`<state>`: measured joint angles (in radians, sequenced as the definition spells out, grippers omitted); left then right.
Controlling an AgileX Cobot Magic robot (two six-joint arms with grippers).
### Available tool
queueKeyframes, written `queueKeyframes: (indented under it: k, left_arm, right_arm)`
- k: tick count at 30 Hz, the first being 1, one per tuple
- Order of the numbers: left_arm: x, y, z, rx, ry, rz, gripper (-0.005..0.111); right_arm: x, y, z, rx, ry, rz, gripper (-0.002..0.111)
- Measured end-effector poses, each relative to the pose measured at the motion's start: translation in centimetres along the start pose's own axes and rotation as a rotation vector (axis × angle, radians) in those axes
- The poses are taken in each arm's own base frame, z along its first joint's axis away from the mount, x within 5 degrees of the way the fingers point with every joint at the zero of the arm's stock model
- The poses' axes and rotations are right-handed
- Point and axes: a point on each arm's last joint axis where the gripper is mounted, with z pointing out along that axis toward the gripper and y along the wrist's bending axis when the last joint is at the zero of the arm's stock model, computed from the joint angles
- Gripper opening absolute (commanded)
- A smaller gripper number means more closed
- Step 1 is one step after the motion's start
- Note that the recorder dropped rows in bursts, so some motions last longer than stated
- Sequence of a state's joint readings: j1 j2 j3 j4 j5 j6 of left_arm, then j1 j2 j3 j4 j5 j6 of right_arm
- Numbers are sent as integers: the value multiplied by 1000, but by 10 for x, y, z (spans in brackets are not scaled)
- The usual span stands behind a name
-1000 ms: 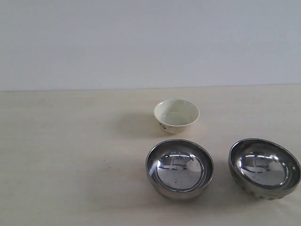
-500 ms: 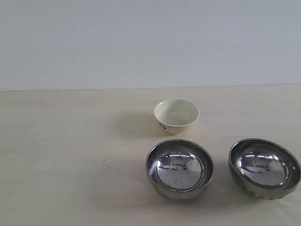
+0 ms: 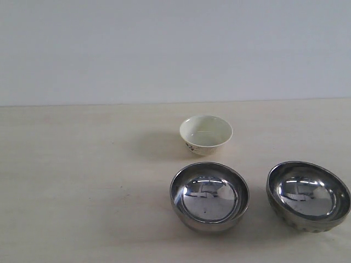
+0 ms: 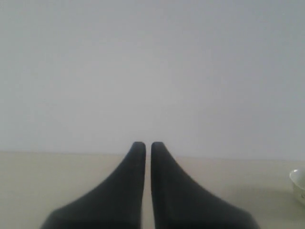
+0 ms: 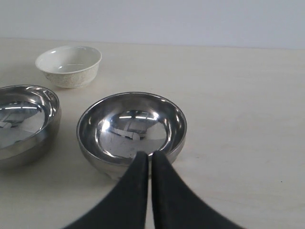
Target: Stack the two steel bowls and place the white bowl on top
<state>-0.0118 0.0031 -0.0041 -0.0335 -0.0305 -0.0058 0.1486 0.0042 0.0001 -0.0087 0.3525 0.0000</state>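
Note:
Two steel bowls stand side by side near the table's front: a smooth one (image 3: 209, 196) in the middle and a dimpled one (image 3: 308, 195) at the right. The white bowl (image 3: 206, 134) sits behind the smooth one. No arm shows in the exterior view. My right gripper (image 5: 149, 155) is shut and empty, its tips just short of the dimpled steel bowl (image 5: 131, 129); the smooth steel bowl (image 5: 26, 121) and white bowl (image 5: 69, 65) lie beyond to one side. My left gripper (image 4: 144, 145) is shut on nothing, with only the white bowl's edge (image 4: 299, 183) in its view.
The pale wooden table (image 3: 82, 181) runs back to a plain white wall (image 3: 164, 49). Nothing else stands on it.

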Motion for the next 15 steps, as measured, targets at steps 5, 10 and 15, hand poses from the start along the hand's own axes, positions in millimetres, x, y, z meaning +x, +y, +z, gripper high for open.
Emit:
queueKeyframes:
  k: [5, 10, 15]
  left_arm:
    - [13, 0, -1, 5, 139, 80, 4]
    - [26, 0, -4, 12, 294, 96, 4]
    - [28, 0, -5, 13, 318, 96, 4]
  right_arm:
    - [0, 0, 0, 0, 0, 0, 0]
    - [0, 0, 0, 0, 0, 0, 0]
    - [0, 0, 0, 0, 0, 0, 0]
